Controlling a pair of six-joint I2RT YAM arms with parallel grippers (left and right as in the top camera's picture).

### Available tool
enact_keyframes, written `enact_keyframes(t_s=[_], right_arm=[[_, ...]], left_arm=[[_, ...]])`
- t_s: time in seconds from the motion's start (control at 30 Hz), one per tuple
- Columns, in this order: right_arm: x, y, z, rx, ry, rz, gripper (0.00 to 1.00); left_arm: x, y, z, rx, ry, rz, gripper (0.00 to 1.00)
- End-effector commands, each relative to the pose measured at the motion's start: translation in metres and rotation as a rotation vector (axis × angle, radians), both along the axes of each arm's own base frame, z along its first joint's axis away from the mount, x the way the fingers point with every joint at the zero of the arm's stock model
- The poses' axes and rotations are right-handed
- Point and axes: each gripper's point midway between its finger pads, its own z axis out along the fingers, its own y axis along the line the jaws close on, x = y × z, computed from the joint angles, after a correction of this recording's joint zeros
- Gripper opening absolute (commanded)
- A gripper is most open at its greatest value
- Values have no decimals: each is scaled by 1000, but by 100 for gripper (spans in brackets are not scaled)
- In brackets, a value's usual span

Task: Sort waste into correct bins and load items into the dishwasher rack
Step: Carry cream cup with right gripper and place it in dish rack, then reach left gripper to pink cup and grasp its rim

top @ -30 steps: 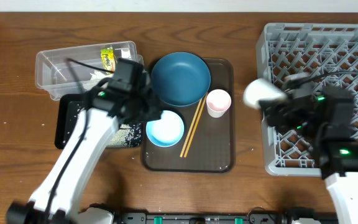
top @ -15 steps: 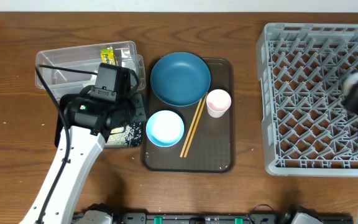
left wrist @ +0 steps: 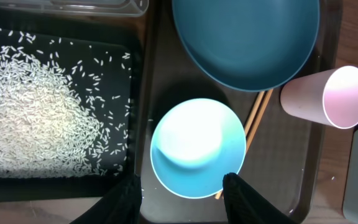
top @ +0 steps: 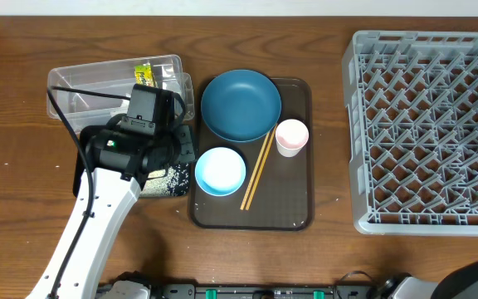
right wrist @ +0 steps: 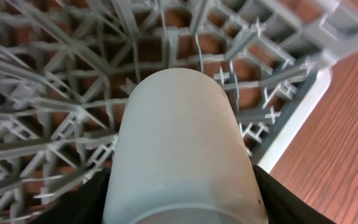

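My left gripper (left wrist: 185, 200) is open and empty, held high beside the left rim of the light-blue bowl (left wrist: 197, 146) on the brown serving tray (top: 293, 208). The dark-blue bowl (top: 241, 104), pinkish cup (top: 291, 136) and chopsticks (top: 258, 170) also sit on that tray. My right gripper (right wrist: 182, 202) is shut on a white cup (right wrist: 179, 130), held over the grey dishwasher rack (top: 426, 124) near its right edge. Rice (left wrist: 36, 124) lies in the black tray (top: 90, 141). The yellow-green wrapper (top: 143, 76) lies in the clear tub (top: 77, 83). The tissue is hidden.
The left arm (top: 114, 183) covers most of the black tray and part of the tub. The right arm is almost out of the overhead view at the right edge. A few rice grains lie on the wooden table (top: 23, 191).
The right arm has carried the white cup from the rack's left edge across to its right side, leaving the overhead view. The left arm drew back left from the bowls, then held still.
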Motion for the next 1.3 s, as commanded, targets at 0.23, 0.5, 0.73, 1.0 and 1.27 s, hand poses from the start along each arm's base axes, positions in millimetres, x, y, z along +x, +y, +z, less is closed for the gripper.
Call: enact_keyframes(t_s=[0.23, 0.5, 0.73, 1.0, 1.27], right_arm=[[15, -1, -10, 63, -49, -1, 83], [23, 10, -5, 108, -99, 36, 99], [47, 49, 37, 184, -303, 210, 93], [65, 147, 73, 290, -393, 573, 99], [57, 218, 60, 404, -278, 732, 99]], left_arm=[[0, 4, -2, 24, 1, -6, 47], [1, 4, -1, 24, 0, -6, 53], [17, -13, 12, -56, -82, -40, 54], [49, -56, 24, -110, -228, -146, 56], [65, -114, -10, -91, -161, -286, 56]])
